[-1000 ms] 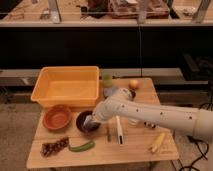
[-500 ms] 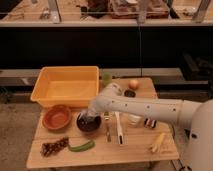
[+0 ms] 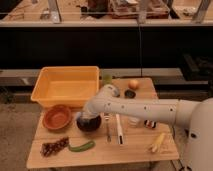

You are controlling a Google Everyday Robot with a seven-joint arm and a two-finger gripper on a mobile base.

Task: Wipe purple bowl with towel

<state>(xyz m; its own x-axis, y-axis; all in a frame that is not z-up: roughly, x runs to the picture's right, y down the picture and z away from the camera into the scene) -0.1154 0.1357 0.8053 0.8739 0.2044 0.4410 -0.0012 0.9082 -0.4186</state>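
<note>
The purple bowl (image 3: 90, 124) is dark and sits on the wooden table (image 3: 105, 150), left of centre. My white arm reaches in from the right and bends down over it. The gripper (image 3: 88, 115) is at the bowl's top, down inside or just above it, and hides much of the bowl's inside. No towel can be made out; whatever the gripper holds is hidden.
A large yellow tub (image 3: 65, 85) stands at the back left. An orange-brown bowl (image 3: 57, 117) sits left of the purple bowl. A green pepper (image 3: 81, 146) and a dark snack (image 3: 54, 147) lie in front. Cutlery (image 3: 107, 127), an orange (image 3: 133, 84), a small dark cup (image 3: 130, 93) and a banana (image 3: 157, 143) lie right.
The arm has shifted a little at about the same height, keeping the gripper over the purple bowl.
</note>
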